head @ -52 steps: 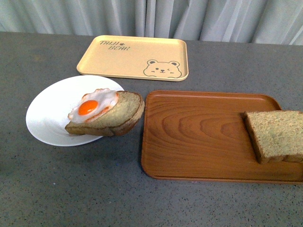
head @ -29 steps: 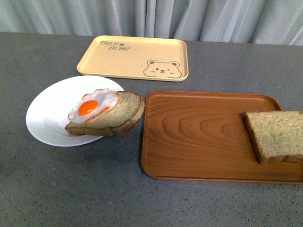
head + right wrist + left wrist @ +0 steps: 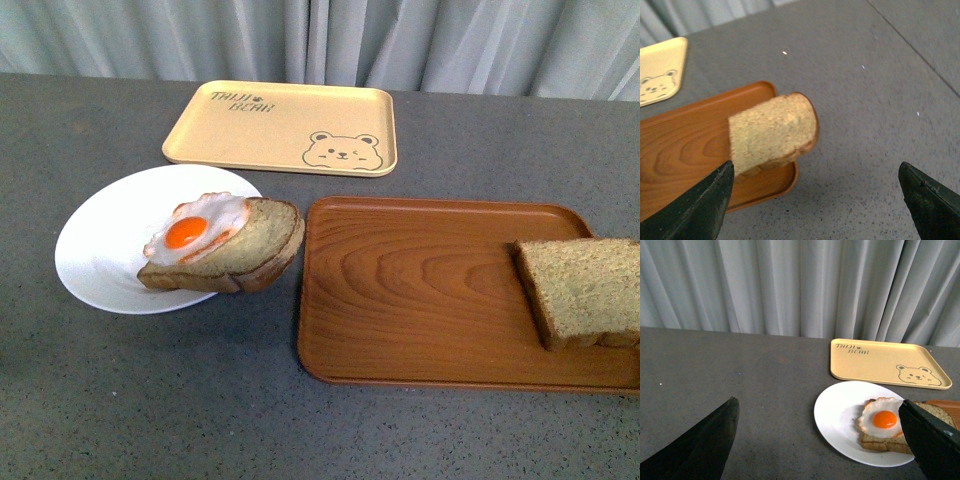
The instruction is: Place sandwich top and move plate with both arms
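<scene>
The sandwich top [image 3: 585,290], a squarish brown speckled slice, lies at the right end of the wooden tray [image 3: 420,290]. In the right wrist view the sandwich top [image 3: 775,132] overhangs the tray's rim [image 3: 685,150]. My right gripper [image 3: 815,164] is open and hangs above the bare table just beside the slice. The white plate [image 3: 105,245] sits to the left and holds a round-ended bread slice [image 3: 250,245] with a fried egg [image 3: 195,228] on it. My left gripper [image 3: 818,401] is open and apart from the plate [image 3: 840,410], on its near side. Neither arm shows in the front view.
A pale yellow tray with a bear drawing [image 3: 280,125] lies at the back, in front of a grey curtain. The round-ended slice sticks out past the plate's rim toward the wooden tray. Grey tabletop [image 3: 150,400] runs along the front.
Everything in the front view sits a few pixels lower in the picture than before. The objects keep their places relative to one another.
</scene>
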Available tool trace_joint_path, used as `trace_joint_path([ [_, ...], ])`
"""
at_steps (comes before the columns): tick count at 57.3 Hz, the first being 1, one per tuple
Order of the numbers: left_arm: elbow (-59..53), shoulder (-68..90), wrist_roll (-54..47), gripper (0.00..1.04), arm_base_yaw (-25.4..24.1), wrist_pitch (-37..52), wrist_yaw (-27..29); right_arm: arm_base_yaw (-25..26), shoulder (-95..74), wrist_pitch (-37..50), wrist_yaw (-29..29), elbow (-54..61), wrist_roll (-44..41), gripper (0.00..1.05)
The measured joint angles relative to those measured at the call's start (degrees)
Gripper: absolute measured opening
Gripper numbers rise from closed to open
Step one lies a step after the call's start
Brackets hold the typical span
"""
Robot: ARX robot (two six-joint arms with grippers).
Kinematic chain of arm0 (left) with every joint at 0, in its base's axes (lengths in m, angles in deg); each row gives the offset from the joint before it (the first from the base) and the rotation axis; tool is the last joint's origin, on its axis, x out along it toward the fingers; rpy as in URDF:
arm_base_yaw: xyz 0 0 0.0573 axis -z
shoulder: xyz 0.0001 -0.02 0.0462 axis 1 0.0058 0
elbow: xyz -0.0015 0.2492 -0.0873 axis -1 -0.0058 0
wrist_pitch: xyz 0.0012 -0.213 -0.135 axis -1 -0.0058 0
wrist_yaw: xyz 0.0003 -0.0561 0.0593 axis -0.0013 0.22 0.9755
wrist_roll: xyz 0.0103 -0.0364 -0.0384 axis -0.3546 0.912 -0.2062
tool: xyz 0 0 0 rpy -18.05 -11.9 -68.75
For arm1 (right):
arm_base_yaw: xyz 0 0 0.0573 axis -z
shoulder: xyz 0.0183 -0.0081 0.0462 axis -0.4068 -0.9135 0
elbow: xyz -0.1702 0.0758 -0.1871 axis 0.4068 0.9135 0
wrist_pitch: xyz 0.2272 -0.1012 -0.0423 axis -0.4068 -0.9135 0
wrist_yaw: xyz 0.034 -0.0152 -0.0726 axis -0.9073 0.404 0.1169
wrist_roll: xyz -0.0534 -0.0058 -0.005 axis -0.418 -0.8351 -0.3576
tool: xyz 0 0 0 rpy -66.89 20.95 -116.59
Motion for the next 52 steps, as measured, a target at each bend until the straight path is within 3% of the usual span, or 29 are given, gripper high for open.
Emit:
trace_joint_path([
  [7, 0.00, 0.00, -0.02, 0.96, 0.00, 0.00, 0.00, 7.17, -31.30, 19.43, -9.51, -4.76, 5.46, 0.96],
  [14, 0.00, 0.00, -0.02, 0.96, 0.00, 0.00, 0.00, 8.66, -50.64, 27.82, -12.57, -9.25, 8.02, 0.96],
  [26, 0.00, 0.00, -0.02, 0.96, 0.00, 0.00, 0.00, 8.44, -68.78, 32.22, -12.74, -14.34, 10.23, 0.96],
  [46, 0.00, 0.00, -0.02, 0.96, 0.00, 0.00, 0.00, 3.54, -75.60, 35.78, -10.29, -19.52, 12.35, 0.95],
  [52, 0.00, 0.00, -0.02, 0.96, 0.00, 0.00, 0.00, 2.45, -76.63, 35.95, -9.99, -20.65, 12.72, 0.81],
])
